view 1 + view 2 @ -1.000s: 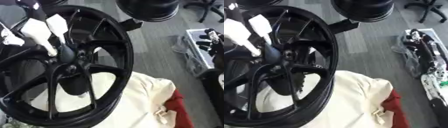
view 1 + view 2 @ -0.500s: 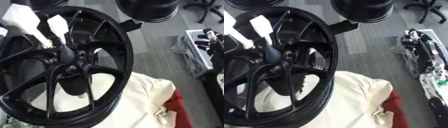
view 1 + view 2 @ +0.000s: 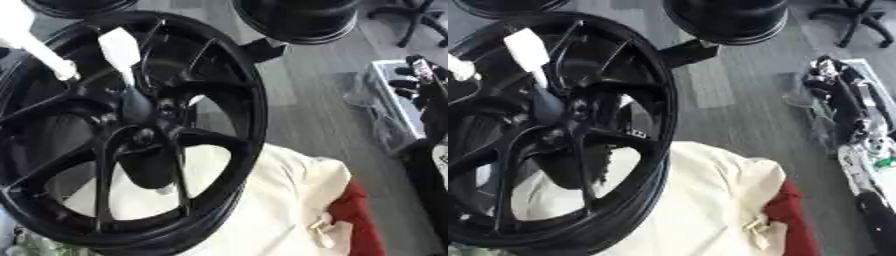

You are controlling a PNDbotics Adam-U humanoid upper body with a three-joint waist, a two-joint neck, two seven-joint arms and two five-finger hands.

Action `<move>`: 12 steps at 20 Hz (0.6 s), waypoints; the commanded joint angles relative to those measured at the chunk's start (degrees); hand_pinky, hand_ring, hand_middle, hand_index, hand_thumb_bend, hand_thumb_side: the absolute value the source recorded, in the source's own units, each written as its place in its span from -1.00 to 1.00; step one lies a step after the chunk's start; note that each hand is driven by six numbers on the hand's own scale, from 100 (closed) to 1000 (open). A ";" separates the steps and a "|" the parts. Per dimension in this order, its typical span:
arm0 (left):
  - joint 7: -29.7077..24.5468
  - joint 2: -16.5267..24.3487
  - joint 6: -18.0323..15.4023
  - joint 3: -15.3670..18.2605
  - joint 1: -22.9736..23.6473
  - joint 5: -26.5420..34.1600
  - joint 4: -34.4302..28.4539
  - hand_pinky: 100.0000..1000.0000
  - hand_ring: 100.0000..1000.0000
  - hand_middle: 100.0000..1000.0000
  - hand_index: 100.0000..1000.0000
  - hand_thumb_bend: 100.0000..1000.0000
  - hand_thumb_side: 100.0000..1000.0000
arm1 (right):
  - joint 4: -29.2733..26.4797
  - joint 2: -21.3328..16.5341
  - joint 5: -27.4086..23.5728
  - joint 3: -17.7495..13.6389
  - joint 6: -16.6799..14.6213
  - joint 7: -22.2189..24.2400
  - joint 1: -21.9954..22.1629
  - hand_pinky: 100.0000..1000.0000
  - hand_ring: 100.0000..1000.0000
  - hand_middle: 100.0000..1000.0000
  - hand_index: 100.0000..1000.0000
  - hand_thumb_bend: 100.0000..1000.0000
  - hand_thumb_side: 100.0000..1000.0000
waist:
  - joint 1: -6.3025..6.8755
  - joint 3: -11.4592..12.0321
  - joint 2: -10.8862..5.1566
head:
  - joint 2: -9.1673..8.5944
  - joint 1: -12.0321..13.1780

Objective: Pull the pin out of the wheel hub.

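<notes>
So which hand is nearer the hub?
Left. The left hand hangs just above-left of the hub; the right hand sits far off at the right edge.

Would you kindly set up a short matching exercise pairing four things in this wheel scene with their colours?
Things:
1. wheel
2. pin
3. large cloth under the wheel
4. smaller cloth at the lower right

Colours:
A. red
B. black
C. cream
D. white

Pairs: 1-B, 2-D, 3-C, 4-A
</notes>
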 commanded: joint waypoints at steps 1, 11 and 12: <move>3.90 4.68 0.02 4.46 2.39 0.86 -0.78 0.31 -0.10 -0.40 -0.79 -1.00 -1.00 | -0.47 -1.31 0.08 -1.05 -0.17 -0.49 0.08 0.68 0.38 0.36 0.61 -1.00 0.16 | -0.11 0.61 -1.47 | 0.27 0.93; 16.83 9.12 -0.16 14.82 15.19 -0.05 6.46 0.31 -0.10 -0.42 -0.78 -0.95 -1.00 | -0.35 -0.76 0.22 -2.79 -0.77 -2.13 1.53 0.68 0.38 0.36 0.61 -1.00 0.15 | -0.81 4.34 -1.59 | -0.01 -0.33; 18.01 9.28 -0.19 15.65 16.61 -0.15 7.49 0.32 -0.09 -0.40 -0.76 -0.88 -1.00 | -0.33 -0.70 0.23 -2.96 -0.84 -2.30 1.61 0.68 0.38 0.36 0.61 -1.00 0.15 | -0.82 4.57 -1.56 | -0.12 -0.59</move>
